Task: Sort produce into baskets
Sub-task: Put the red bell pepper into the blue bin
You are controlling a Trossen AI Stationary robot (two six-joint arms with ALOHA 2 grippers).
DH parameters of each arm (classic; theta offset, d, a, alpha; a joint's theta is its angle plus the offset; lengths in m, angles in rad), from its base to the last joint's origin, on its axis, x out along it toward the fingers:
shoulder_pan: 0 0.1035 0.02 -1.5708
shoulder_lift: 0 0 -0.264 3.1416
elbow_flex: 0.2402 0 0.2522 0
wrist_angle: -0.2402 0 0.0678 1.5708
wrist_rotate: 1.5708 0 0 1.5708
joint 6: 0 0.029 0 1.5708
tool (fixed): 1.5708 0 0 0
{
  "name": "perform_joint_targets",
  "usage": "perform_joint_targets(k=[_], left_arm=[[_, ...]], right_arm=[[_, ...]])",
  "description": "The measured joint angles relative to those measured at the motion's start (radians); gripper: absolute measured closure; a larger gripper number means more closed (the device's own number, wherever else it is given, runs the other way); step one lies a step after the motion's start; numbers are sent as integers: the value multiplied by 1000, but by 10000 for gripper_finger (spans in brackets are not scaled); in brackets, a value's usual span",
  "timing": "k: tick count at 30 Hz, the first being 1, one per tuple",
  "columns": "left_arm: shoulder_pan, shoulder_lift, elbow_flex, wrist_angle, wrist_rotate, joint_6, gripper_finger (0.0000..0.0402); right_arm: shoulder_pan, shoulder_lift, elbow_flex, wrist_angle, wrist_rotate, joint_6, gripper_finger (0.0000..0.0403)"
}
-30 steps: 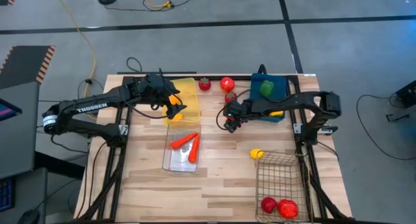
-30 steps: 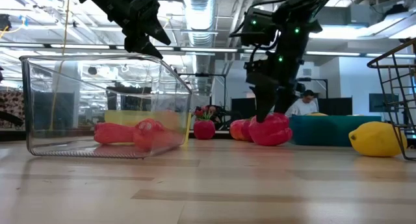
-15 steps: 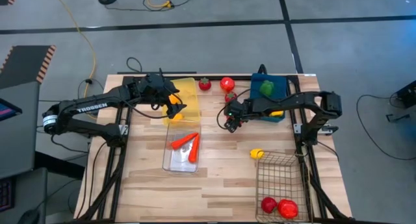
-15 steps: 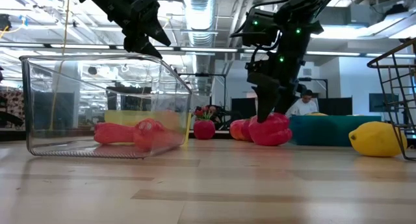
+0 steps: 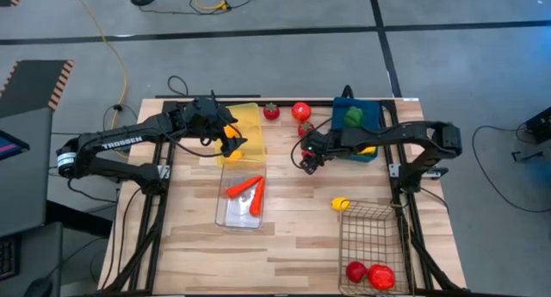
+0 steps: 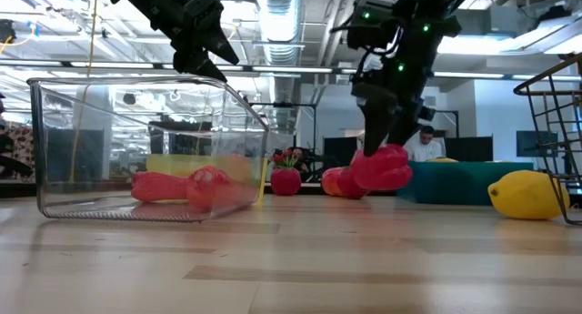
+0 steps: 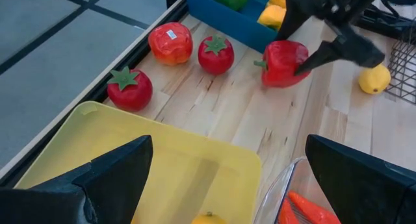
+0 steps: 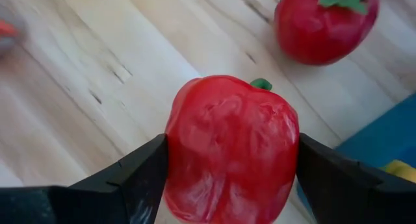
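Observation:
My right gripper (image 5: 307, 157) is shut on a red bell pepper (image 8: 231, 146) just above the wood table, left of the dark blue bin (image 5: 372, 116). The pepper also shows in the low view (image 6: 382, 168). My left gripper (image 5: 230, 144) hangs open and empty over the near end of the translucent yellow bin (image 5: 245, 120), which holds an orange piece (image 7: 208, 219). Two orange carrots (image 5: 245, 192) lie in the clear bin (image 5: 225, 215). My right gripper pinches the red bell pepper's two opposite side walls (image 8: 174, 152) between its two fingers (image 8: 133, 182). The fingers come from above, pointing down. The pepper is lifted a little clear of the table, tilted, its green stem (image 8: 261, 84) pointing away from the wrist.
Three red pieces (image 5: 271, 112) (image 5: 300, 111) (image 5: 306, 127) rest on the table near its far edge. The blue bin holds a green pepper (image 5: 353, 117) and a yellow one (image 5: 365, 150). A lemon (image 5: 340, 204) lies beside the wire-mesh basket (image 5: 349, 237), which holds two red pieces (image 5: 370, 274).
My right gripper has risen with the red bell pepper, which has left the table, now hangs just above it and has tipped a little. My left gripper has kept still.

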Motion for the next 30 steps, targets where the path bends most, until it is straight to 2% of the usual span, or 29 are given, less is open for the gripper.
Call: perform_joint_targets(k=[6,17,21,30], left_arm=[[0,0,0,0,0,0,10],[0,0,0,1,0,0,10],[0,0,0,1,0,0,10],[0,0,0,1,0,0,10]], right_arm=[[-46,-101,1,-67,3,0,75],[-206,-319,3,-155,25,-47,75],[-278,-337,5,-209,40,-109,71],[-390,-285,5,-323,45,-114,59]])
